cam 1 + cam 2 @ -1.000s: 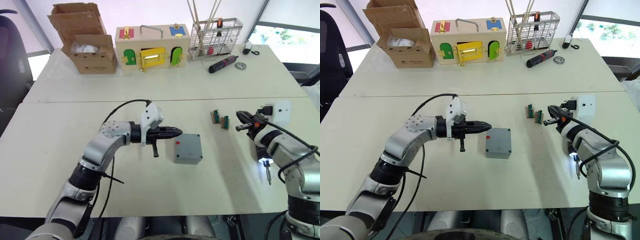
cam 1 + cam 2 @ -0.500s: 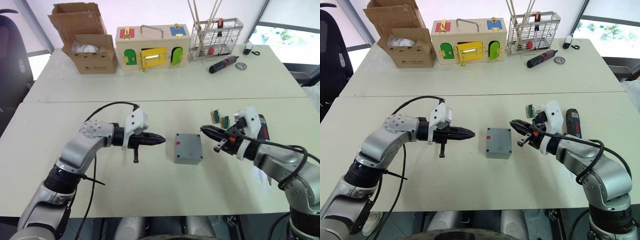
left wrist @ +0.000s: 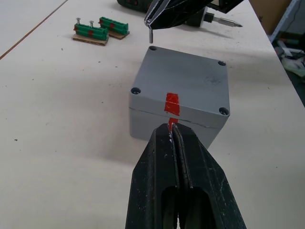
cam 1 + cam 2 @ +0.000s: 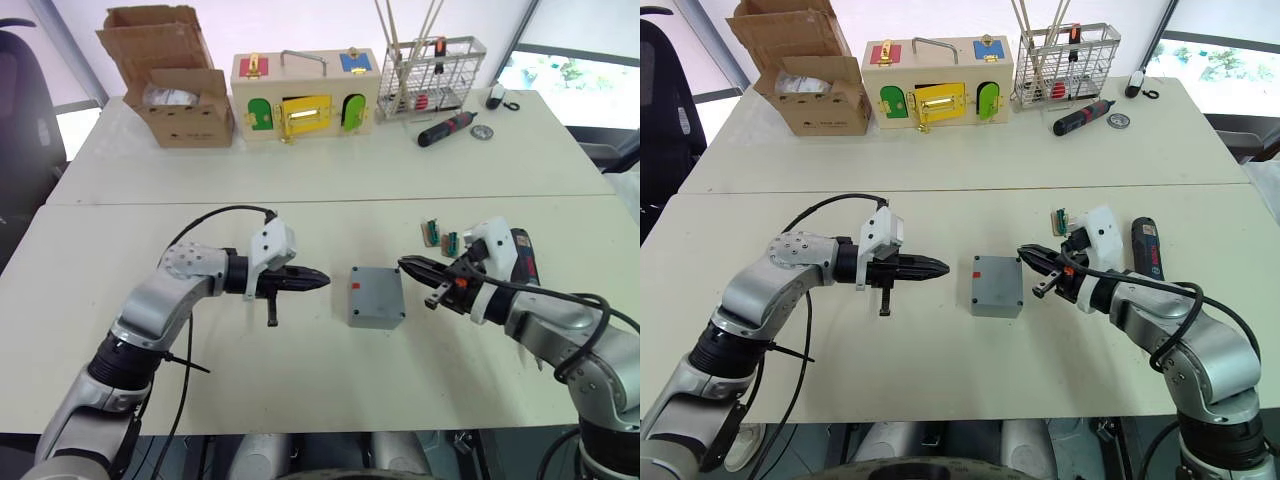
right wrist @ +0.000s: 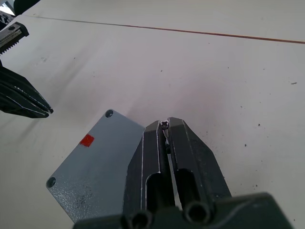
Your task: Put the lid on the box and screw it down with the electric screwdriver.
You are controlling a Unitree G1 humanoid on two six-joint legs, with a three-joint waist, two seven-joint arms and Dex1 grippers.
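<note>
Left gripper (image 4: 318,281): fingers together, empty, level just left of box (image 4: 376,297), unmoved over last half second. Box mid-worktop (image 4: 300,380), lid (image 3: 187,84) already seated on it, at least one corner hole already holding a screw. Right gripper (image 4: 411,267): fingers clamped on small screw (image 3: 149,36), has edged closer, screw tip now just above lid corner hole. Electric screwdriver (image 4: 522,258) lying near right worktop edge, behind right arm. Judgement: screw placement under way; driving of this one not yet begun.
</note>
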